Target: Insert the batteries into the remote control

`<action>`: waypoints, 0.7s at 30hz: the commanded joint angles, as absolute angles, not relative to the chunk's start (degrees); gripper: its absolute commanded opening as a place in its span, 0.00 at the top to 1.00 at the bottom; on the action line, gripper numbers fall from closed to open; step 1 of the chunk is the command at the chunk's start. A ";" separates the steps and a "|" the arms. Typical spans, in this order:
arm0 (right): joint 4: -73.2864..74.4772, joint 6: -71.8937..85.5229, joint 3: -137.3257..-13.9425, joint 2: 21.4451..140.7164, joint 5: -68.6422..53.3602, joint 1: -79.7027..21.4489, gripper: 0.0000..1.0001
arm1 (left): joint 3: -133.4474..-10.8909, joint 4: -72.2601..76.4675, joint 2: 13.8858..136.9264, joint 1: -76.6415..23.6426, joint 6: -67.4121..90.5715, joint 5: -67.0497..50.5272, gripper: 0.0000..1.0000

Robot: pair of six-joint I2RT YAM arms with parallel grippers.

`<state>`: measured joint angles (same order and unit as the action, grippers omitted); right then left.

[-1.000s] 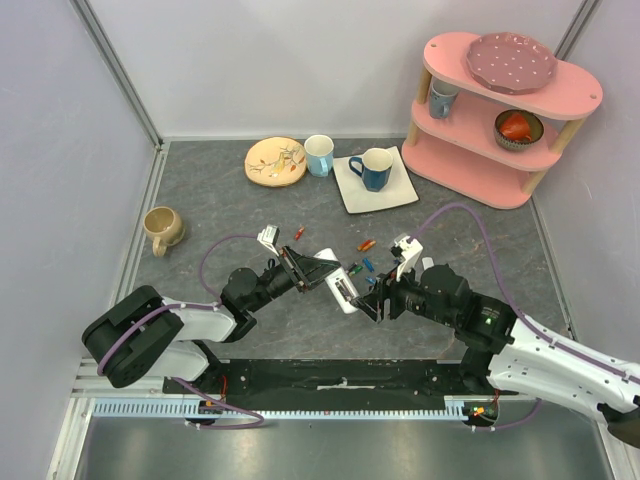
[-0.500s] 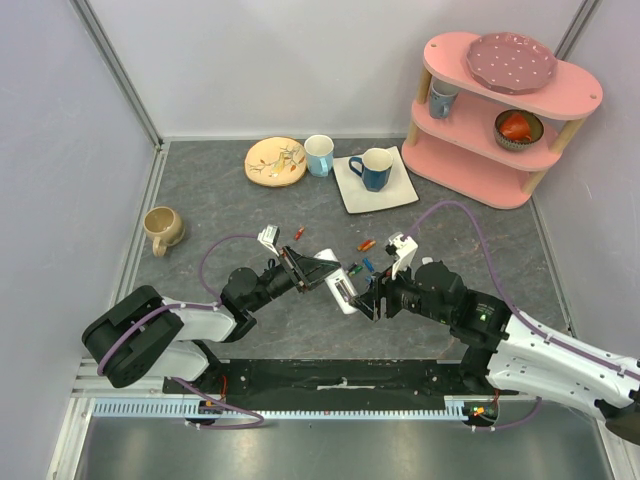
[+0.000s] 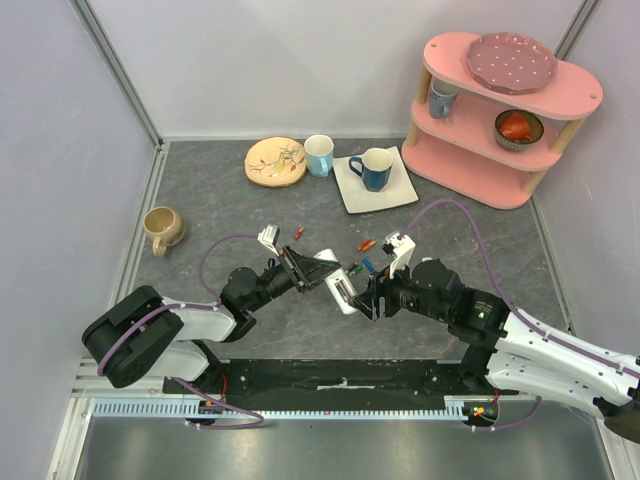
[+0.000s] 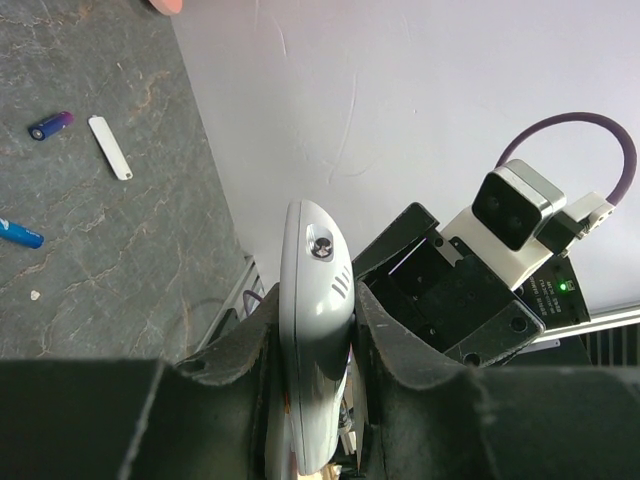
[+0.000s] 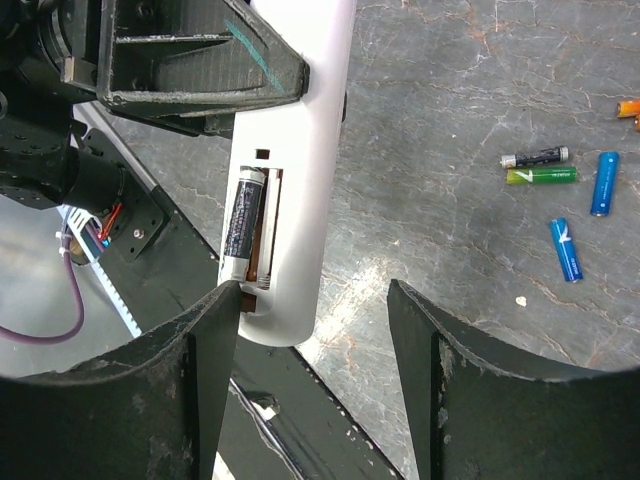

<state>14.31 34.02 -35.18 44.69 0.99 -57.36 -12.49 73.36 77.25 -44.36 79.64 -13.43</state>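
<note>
The left hand (image 3: 318,268) was clenched on the slim white plastic remote control (image 5: 300,150), holding it off the grey stone-patterned bench (image 5: 440,90) near the centre of the overhead view. In the right wrist view its long axis ran from the top centre down to the lower left. The dark recess faced the camera, with one dark cylindrical battery (image 5: 242,215) seated along that axis. The slot beside it looked empty, though the gap was too narrow to be sure.

The right hand (image 5: 315,335) was released and grasping nothing, its fingers spread to either side of the remote's lower end in that frame. More batteries lay on the bench at the right of the frame, well apart from the hand: a loose dark battery (image 5: 534,157), a green battery (image 5: 541,175) and two blue batteries (image 5: 604,183). The right arm was the nearer, so the next pickup was probably its job, reaching towards the upper right, away from the remote.
</note>
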 commanded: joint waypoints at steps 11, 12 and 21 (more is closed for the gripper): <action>19.59 29.71 -41.31 46.58 -2.81 -57.22 0.31 | -13.54 95.36 76.64 -44.65 80.07 -13.01 0.98; 19.86 29.53 -41.48 46.58 -2.81 -57.22 0.31 | -13.54 95.45 76.73 -44.65 80.07 -13.01 0.98; 21.36 29.00 -42.54 46.58 -2.90 -57.22 0.31 | -13.71 95.36 77.43 -44.65 80.07 -13.27 0.98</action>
